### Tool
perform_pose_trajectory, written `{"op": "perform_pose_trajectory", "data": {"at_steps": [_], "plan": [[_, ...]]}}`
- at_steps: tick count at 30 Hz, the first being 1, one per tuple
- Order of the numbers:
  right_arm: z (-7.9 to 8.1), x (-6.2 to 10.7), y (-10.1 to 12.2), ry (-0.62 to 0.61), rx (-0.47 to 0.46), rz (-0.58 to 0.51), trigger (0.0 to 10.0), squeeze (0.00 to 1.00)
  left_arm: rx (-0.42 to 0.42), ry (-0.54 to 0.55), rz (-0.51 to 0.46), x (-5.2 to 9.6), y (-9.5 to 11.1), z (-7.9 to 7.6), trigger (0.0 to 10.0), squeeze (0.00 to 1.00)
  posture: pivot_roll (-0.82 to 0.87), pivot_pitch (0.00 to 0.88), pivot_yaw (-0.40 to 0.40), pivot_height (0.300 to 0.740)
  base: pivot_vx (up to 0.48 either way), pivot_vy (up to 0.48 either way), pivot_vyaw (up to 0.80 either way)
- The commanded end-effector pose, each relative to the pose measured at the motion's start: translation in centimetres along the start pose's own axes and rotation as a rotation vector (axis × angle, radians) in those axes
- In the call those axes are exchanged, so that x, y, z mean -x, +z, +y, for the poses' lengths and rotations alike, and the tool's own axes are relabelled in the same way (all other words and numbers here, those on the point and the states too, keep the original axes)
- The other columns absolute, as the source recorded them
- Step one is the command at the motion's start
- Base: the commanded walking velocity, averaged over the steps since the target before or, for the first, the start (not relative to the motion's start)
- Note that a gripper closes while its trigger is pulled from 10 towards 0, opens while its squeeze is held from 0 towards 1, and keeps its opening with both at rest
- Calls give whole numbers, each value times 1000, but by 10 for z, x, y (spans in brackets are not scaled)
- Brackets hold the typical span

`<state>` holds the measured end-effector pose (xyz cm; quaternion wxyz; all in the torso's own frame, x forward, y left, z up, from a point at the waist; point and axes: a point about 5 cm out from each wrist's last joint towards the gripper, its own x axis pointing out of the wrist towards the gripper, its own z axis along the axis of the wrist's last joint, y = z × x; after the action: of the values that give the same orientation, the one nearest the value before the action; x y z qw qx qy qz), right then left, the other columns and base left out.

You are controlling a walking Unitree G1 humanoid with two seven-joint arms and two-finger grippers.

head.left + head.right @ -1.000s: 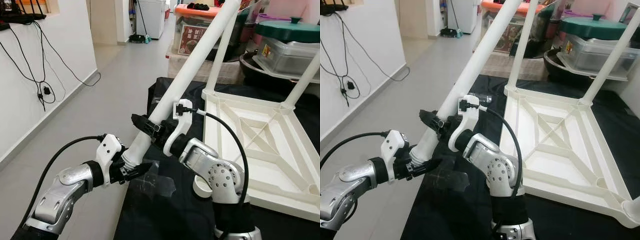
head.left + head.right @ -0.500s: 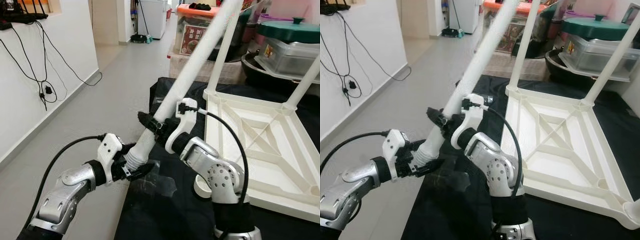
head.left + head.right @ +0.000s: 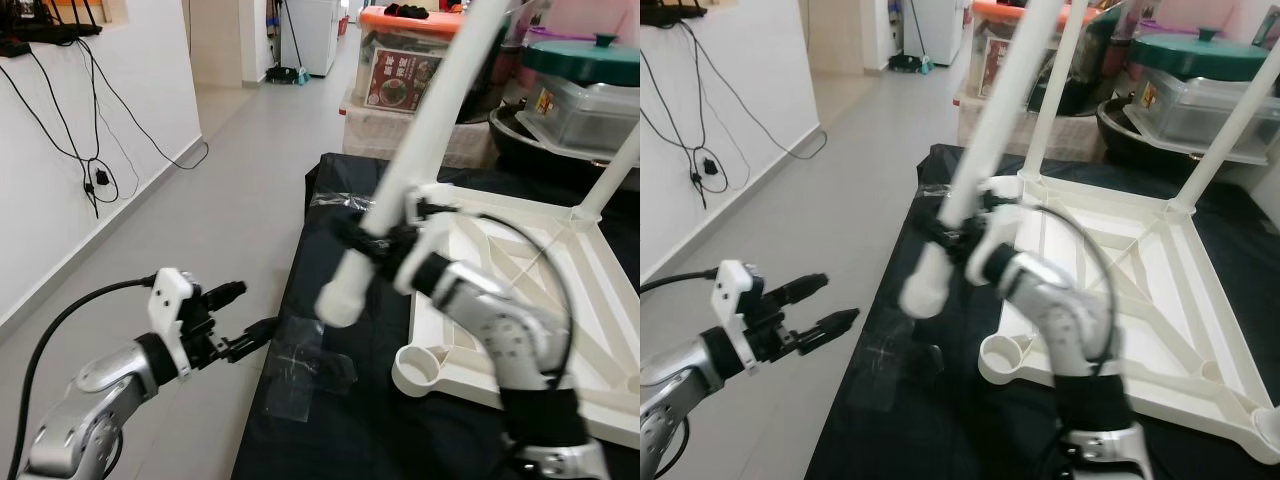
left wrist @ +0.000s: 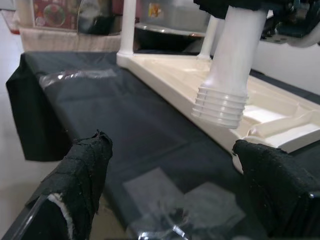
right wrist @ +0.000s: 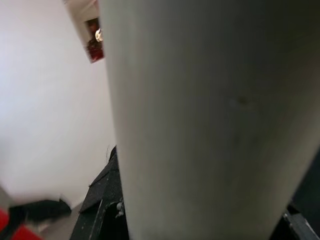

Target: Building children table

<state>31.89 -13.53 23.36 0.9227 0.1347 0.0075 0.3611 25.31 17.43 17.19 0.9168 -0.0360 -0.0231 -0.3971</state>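
My right gripper (image 3: 372, 240) is shut on a long white table leg (image 3: 430, 130), holding it tilted above the black-covered table. The leg's ribbed lower end (image 3: 337, 298) hangs free over the cloth, close to an empty round corner socket (image 3: 422, 366) of the upside-down white children's table (image 3: 520, 260). Two other legs (image 3: 1225, 120) stand in its far corners. My left gripper (image 3: 258, 306) is open beyond the cloth's left edge, apart from the leg. In the left wrist view its fingertips (image 4: 85, 170) are spread wide with the ribbed end (image 4: 222, 105) beyond them.
A clear plastic sheet (image 3: 305, 370) lies on the black cloth (image 3: 330, 430). Storage boxes (image 3: 400, 70) and a green-lidded tub (image 3: 585, 85) stand behind the table. Bare floor (image 3: 230, 180) and a white wall with hanging cables (image 3: 90, 150) lie to the left.
My left gripper let go of the leg's ribbed end and drew back to the left, now open. The right gripper swung the leg rightward and steeper, toward the empty corner socket.
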Motion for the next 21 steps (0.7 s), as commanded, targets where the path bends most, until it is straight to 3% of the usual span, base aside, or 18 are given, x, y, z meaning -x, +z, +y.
{"op": "perform_pose_trajectory", "data": {"at_steps": [1, 9, 18, 21], "plan": [[-7, 6, 6, 23, 63, 14, 0, 0, 18, 13, 0, 5, -1, -2, 10000, 0, 55, 0, -108, 740, 0, 0, 0], [-25, 22, 13, 29, 163, 63, 0, 0, 41, 56, 1, 12, -6, -4, 10000, 0, 56, 0, -112, 740, 0, 0, 0], [-20, 44, -13, 207, 342, 255, 0, 0, 59, 99, 14, 18, -7, -4, 10000, 0, 59, 0, -107, 740, 0, 0, 0], [-19, 45, -13, 219, 347, 258, 0, 0, 61, 100, 12, 18, -7, -4, 10000, 0, 59, 0, -107, 740, 0, 0, 0]]}}
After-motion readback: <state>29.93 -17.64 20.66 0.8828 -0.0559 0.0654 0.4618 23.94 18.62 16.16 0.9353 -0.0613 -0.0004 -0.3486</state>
